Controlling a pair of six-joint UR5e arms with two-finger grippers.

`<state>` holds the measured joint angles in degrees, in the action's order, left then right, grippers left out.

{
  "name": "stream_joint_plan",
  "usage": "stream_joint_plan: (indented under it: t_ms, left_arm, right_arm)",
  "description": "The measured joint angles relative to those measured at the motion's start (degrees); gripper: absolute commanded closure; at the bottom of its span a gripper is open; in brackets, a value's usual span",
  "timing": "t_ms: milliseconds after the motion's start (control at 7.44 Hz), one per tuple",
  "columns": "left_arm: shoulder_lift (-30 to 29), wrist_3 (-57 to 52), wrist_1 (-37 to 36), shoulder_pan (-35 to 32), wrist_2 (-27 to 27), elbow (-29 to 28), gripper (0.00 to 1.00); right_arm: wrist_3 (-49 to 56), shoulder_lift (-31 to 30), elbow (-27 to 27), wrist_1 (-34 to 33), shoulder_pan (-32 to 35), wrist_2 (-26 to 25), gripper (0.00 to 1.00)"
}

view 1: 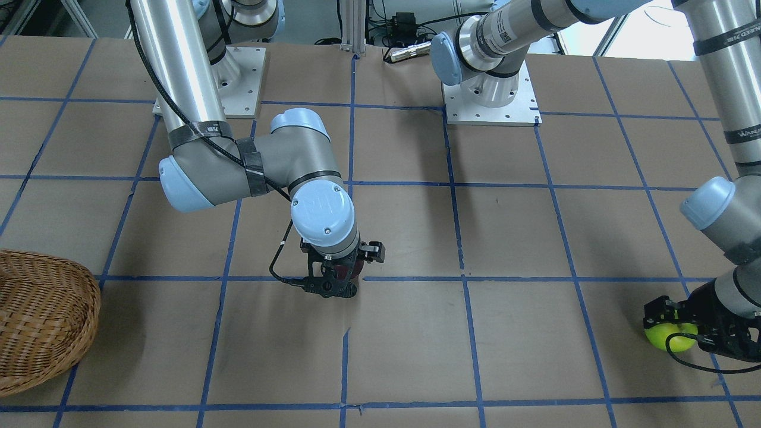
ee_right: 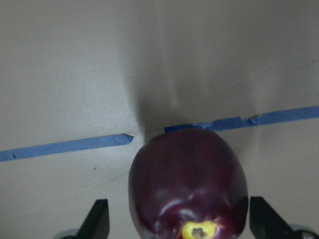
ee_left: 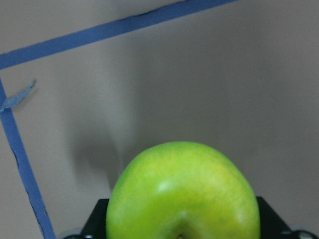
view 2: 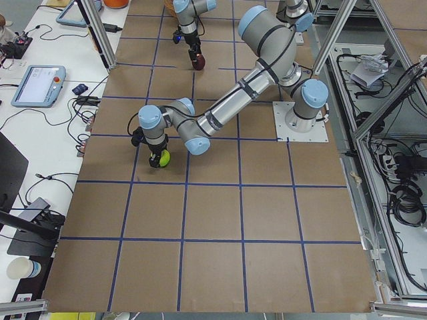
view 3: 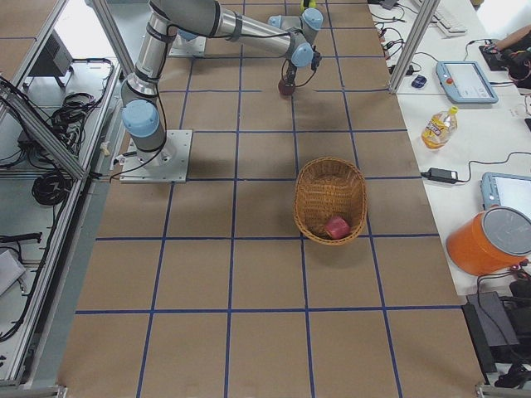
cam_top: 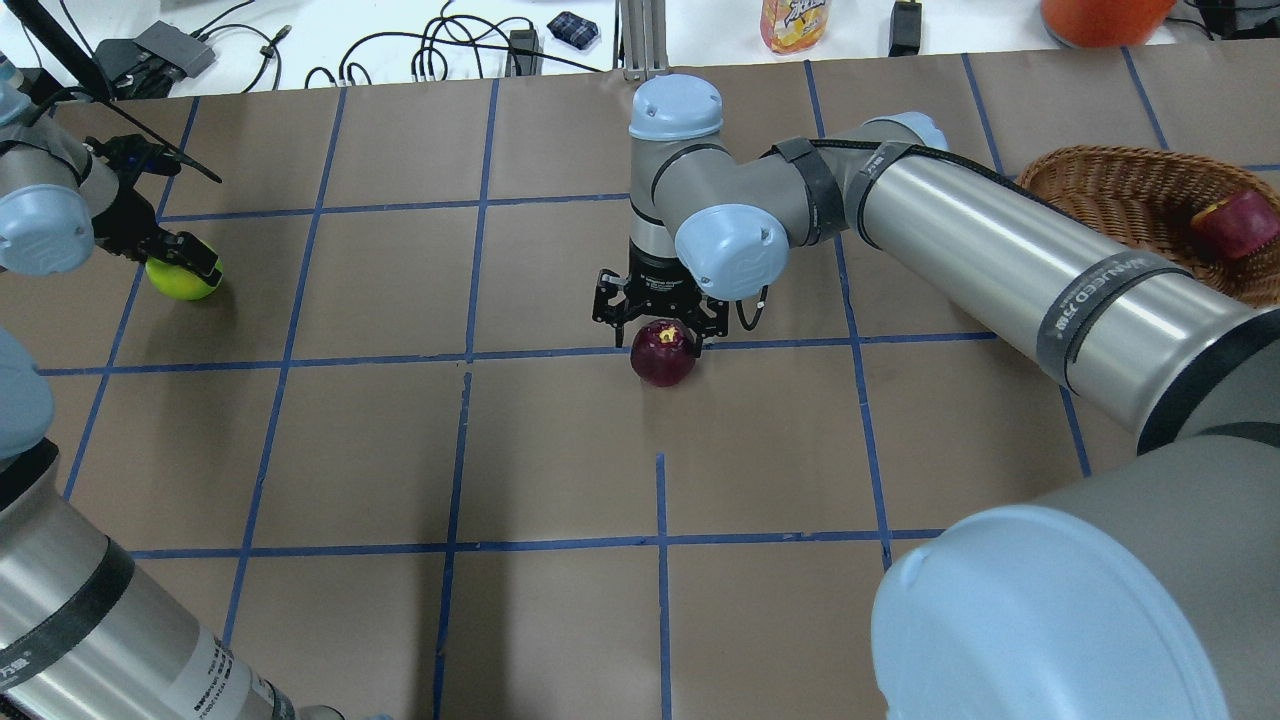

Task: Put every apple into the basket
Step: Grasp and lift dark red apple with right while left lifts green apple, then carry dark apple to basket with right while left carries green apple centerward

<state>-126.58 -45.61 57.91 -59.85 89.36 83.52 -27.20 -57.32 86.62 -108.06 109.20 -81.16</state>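
The lime green apple (cam_top: 180, 282) sits at the table's far left, and my left gripper (cam_top: 185, 265) is on it. In the left wrist view the green apple (ee_left: 184, 194) fills the space between the dark fingers, which touch both its sides. The dark purple apple (cam_top: 662, 355) rests on a blue tape line at mid-table. My right gripper (cam_top: 660, 330) is open and straddles it; the right wrist view shows the purple apple (ee_right: 189, 184) with a gap at one finger (ee_right: 99, 219). The red apple (cam_top: 1235, 222) lies in the wicker basket (cam_top: 1100, 190) at the far right.
The arms' base plates (view 1: 490, 95) stand at the robot's side of the table. A drink bottle (cam_top: 795, 20), an orange container (cam_top: 1100, 10) and cables lie on the white bench beyond the far edge. Blue tape lines grid the brown table.
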Motion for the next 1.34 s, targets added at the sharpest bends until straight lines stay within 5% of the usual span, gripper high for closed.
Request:
stream_joint_plan:
  t_ms: [134, 269, 403, 941, 1344]
  left_arm:
    - [1.32, 0.94, 4.88, -1.49, 0.12, -2.17, 0.55]
    - [3.26, 4.03, 12.06, -4.16, 0.25, -4.82, 0.55]
    - [5.66, 8.28, 17.74, -7.31, 0.33, -6.17, 0.55]
    - [14.44, 26.24, 24.36, -18.77, -0.26, -0.76, 0.55]
    - [17.33, 43.22, 19.87, -29.80, -0.25, 5.64, 0.55]
  right_arm:
    - [0.17, 0.10, 0.68, -0.90, 0.02, -0.23, 0.02]
    - [0.26, 0.29, 1.63, -2.66, 0.04, -0.36, 0.60]
    - [0.17, 0.48, 2.44, -4.58, 0.05, -0.39, 1.00]
    - [0.09, -2.31, 2.34, -6.33, -0.63, -0.56, 1.00]
    - [4.00, -10.14, 0.79, 1.12, -9.29, -2.83, 1.00]
